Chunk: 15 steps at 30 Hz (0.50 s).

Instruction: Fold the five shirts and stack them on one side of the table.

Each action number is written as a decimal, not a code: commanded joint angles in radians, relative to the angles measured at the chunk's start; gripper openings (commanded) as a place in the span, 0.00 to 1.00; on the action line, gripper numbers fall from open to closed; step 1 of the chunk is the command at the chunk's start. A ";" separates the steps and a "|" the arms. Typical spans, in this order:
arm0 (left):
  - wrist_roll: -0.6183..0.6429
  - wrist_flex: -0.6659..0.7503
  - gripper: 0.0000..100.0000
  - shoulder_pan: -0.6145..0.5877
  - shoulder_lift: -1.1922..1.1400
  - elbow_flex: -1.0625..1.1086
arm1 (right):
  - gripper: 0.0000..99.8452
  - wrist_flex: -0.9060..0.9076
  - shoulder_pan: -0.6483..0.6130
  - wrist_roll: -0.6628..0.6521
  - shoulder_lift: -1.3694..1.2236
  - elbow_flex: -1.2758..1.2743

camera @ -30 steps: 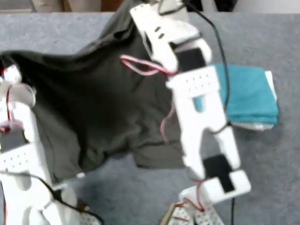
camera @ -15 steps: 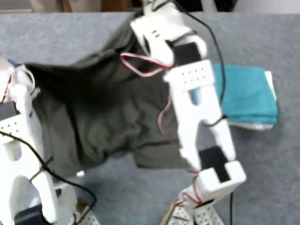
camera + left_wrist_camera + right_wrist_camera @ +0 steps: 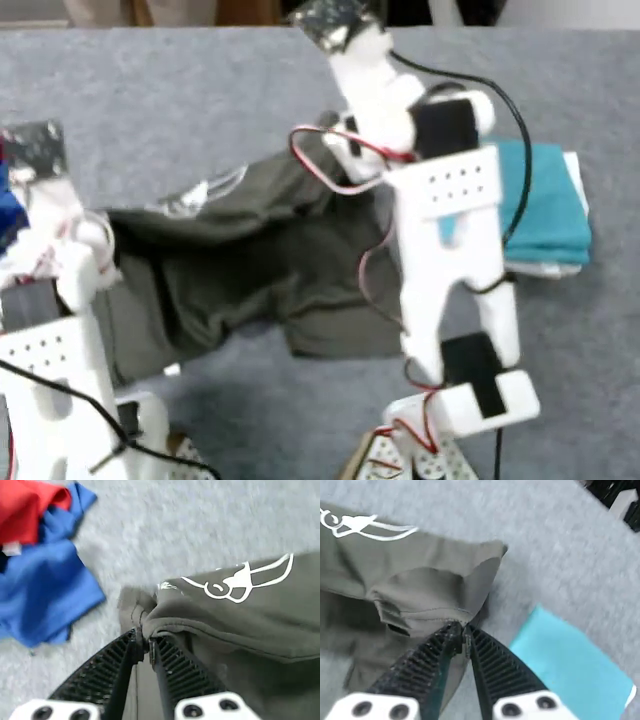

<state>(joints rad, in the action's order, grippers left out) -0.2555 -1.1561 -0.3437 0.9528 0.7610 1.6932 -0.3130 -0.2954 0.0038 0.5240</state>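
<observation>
A dark olive shirt (image 3: 250, 260) with a white print lies folded over across the middle of the grey table. My left gripper (image 3: 143, 645) is shut on its edge at the left side of the cloth, near the arm (image 3: 50, 300). My right gripper (image 3: 461, 631) is shut on the shirt's hem at the cloth's right end, under the right arm (image 3: 440, 230). The olive shirt (image 3: 410, 585) shows its print (image 3: 235, 580) facing up. A folded teal shirt (image 3: 545, 205) rests on a white one at the right side of the table.
A blue shirt (image 3: 40, 590) and a red shirt (image 3: 27, 507) lie crumpled at the table's left, close to my left gripper. The teal shirt (image 3: 575, 670) sits just beyond my right gripper. Bare grey table (image 3: 180, 100) stretches along the far side.
Both arms pulled the olive shirt's far edge toward the near side, folding it over so the print faces up. The far part of the table is uncovered now.
</observation>
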 commanded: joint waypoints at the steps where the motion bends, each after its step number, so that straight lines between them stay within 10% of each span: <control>1: -0.018 -0.005 0.02 0.017 0.108 0.137 | 0.00 0.089 0.016 -0.014 0.076 0.047; 15: -0.127 -0.091 0.02 0.023 0.389 0.411 | 0.00 -0.023 0.005 -0.041 0.435 -0.631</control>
<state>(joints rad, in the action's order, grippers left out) -0.3613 -1.2267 -0.3268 1.3119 1.1722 1.7070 -0.3099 -0.3276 0.3230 0.0207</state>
